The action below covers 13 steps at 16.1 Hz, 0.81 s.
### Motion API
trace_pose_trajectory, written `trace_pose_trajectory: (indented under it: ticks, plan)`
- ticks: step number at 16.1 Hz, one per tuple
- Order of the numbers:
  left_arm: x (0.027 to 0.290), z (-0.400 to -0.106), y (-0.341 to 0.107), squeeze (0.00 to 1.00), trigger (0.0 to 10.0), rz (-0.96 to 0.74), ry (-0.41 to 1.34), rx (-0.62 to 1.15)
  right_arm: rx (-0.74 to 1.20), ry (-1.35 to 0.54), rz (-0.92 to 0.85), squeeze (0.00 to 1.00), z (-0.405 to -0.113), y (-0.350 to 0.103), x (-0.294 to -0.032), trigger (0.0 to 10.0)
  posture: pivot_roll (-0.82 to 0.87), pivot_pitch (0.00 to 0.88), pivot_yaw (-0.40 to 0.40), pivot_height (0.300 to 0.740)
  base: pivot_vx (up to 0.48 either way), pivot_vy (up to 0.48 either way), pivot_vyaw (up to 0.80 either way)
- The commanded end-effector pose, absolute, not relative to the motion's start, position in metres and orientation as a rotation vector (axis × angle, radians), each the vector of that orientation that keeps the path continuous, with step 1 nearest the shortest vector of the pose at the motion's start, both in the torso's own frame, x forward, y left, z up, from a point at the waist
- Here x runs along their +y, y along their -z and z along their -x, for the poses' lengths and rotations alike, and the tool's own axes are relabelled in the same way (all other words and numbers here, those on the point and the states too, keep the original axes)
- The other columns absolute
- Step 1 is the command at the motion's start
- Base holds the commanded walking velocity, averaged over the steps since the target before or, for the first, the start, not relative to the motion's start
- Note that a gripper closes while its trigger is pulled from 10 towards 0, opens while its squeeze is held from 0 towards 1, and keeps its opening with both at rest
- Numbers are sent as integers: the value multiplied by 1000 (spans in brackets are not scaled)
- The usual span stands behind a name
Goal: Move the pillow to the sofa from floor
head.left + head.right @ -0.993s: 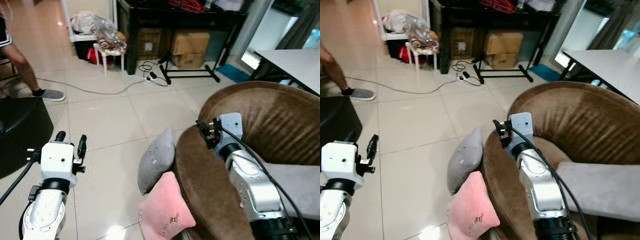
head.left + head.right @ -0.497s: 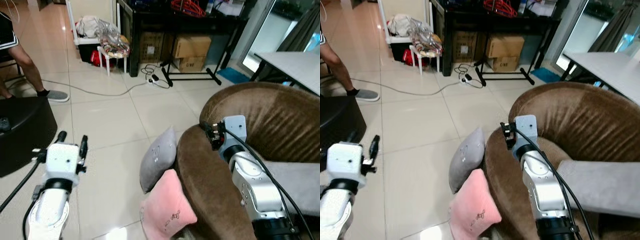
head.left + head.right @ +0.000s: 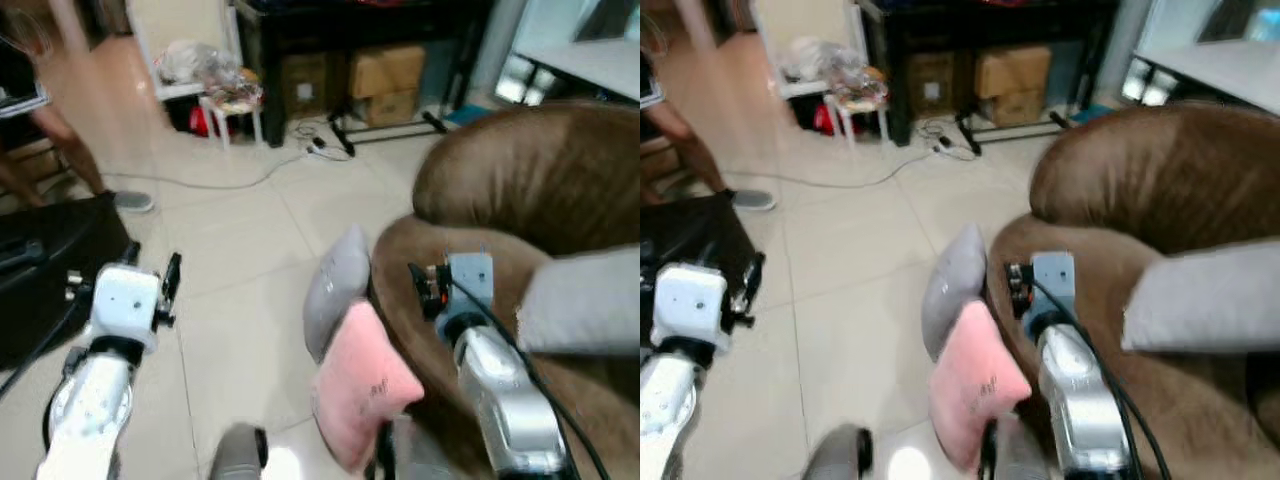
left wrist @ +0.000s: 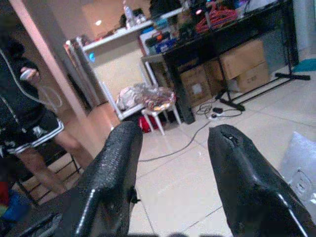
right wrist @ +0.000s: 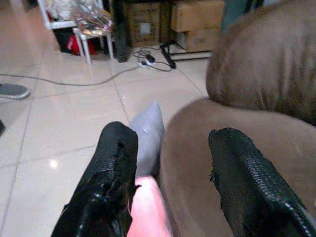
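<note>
A pink pillow (image 3: 360, 385) and a grey pillow (image 3: 335, 290) lean on the floor against the outer side of the brown sofa's seat (image 3: 400, 260). The grey one stands behind the pink one. My right gripper (image 3: 423, 285) hovers open over the seat, just right of the pillows. In the right wrist view its open fingers (image 5: 118, 148) frame the grey pillow (image 5: 148, 131), with the pink pillow (image 5: 148, 207) below. My left gripper (image 3: 150, 268) is open over bare tiles, well left of the pillows. The grey pillow's edge (image 4: 302, 168) shows beside its finger.
A grey cushion (image 3: 580, 300) lies on the sofa seat. A black bulky object (image 3: 40, 275) sits on the floor at left, with a person (image 3: 40, 110) behind it. A cable (image 3: 200, 183), white stool (image 3: 235, 105), boxes (image 3: 385, 75) and a black table stand farther back.
The whole picture has shifted and blurred, so the camera has moved, tilting down and nearer the sofa. The pillows lie as before and both grippers stay open.
</note>
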<state>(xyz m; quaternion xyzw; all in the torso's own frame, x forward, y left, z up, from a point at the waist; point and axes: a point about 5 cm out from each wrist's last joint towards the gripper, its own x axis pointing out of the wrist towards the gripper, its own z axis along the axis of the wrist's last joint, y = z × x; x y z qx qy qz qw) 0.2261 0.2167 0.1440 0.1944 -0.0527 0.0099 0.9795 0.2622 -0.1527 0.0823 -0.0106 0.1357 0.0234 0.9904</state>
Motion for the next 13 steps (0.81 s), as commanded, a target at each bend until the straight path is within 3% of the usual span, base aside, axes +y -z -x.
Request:
trace_pose_trajectory:
  ticks: [1,7,13]
  plan:
    - [221,-222,-140,0,10000,-363,-37,-89,229,-54,28,0,-269,-94,-152,10000,28,0,18,590,0,0,0]
    - [217,-216,-135,0,10000,-289,-45,-85,213,-86,43,0,-273,-97,-152,10000,35,0,-28,571,0,0,0]
    - [219,-213,-132,0,10000,-272,-61,-78,219,-105,48,0,-274,-96,-153,10000,38,0,-53,571,286,0,0]
